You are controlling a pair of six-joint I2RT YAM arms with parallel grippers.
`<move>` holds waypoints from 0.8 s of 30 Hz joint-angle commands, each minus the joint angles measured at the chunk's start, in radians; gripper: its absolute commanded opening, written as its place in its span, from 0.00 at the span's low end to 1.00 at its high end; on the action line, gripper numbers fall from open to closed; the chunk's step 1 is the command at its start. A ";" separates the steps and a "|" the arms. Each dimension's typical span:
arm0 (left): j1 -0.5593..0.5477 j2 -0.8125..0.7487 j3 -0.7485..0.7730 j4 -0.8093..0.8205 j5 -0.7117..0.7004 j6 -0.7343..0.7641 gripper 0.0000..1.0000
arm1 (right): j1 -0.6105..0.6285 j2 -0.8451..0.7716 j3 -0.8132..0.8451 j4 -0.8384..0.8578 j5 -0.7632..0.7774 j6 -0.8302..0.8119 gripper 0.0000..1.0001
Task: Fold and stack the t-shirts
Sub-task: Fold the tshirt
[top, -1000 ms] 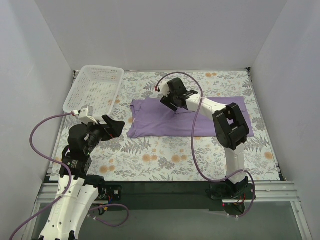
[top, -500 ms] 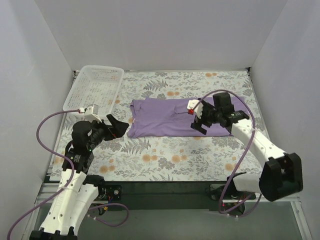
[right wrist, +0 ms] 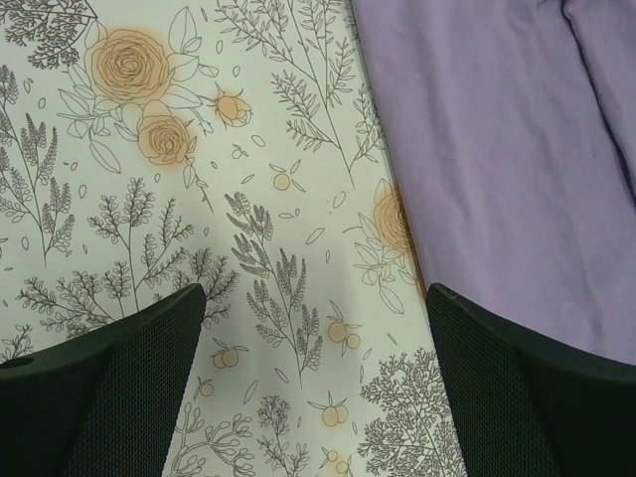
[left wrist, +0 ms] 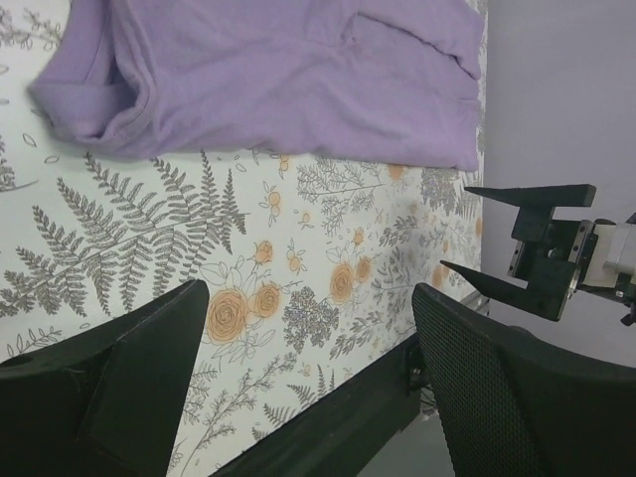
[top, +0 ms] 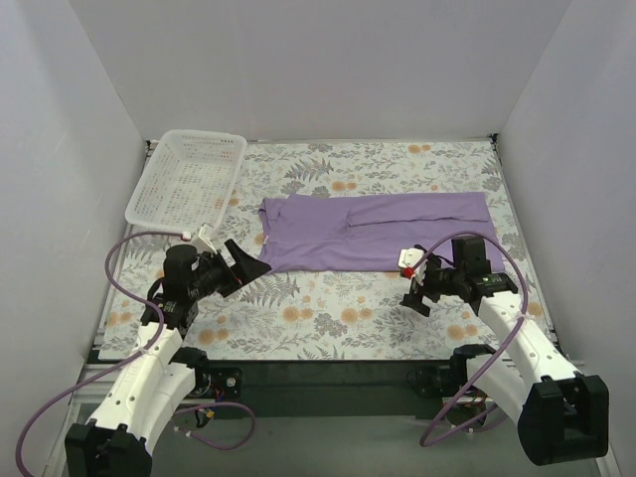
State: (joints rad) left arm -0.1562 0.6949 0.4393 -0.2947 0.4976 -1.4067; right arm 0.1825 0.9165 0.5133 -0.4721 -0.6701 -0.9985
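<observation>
Only the top view took in the whole shirt [top: 378, 231]: flat, folded into a long band across the far-middle of the table [top: 328, 318], w/ the basket [top: 189, 174] in the far-left corner, apart from it. L gripper [top: 243, 266] hung just off the shirt's near-left corner, jaws spread, nothing in them. R gripper [top: 417, 288] sat near the shirt's near edge, also wide and empty. L wrist cam showed the R gripper's parted fingers side-on, clearer than from above. R wrist cam got only a cut-off strip of shirt. Collar end: couldn't tell.
</observation>
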 commanded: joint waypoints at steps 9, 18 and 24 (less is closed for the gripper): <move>-0.035 0.060 -0.051 0.091 -0.056 -0.140 0.80 | -0.069 -0.021 -0.010 0.035 -0.089 0.009 0.98; -0.196 0.178 -0.030 0.147 -0.224 -0.178 0.79 | -0.092 -0.027 -0.016 0.033 -0.101 0.009 0.98; -0.282 0.245 -0.037 0.193 -0.318 -0.224 0.76 | -0.104 -0.027 -0.018 0.033 -0.109 0.006 0.98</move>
State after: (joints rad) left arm -0.4232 0.9249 0.3862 -0.1448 0.2646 -1.6005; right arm 0.0856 0.9024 0.5049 -0.4618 -0.7444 -0.9947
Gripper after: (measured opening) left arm 0.765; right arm 0.983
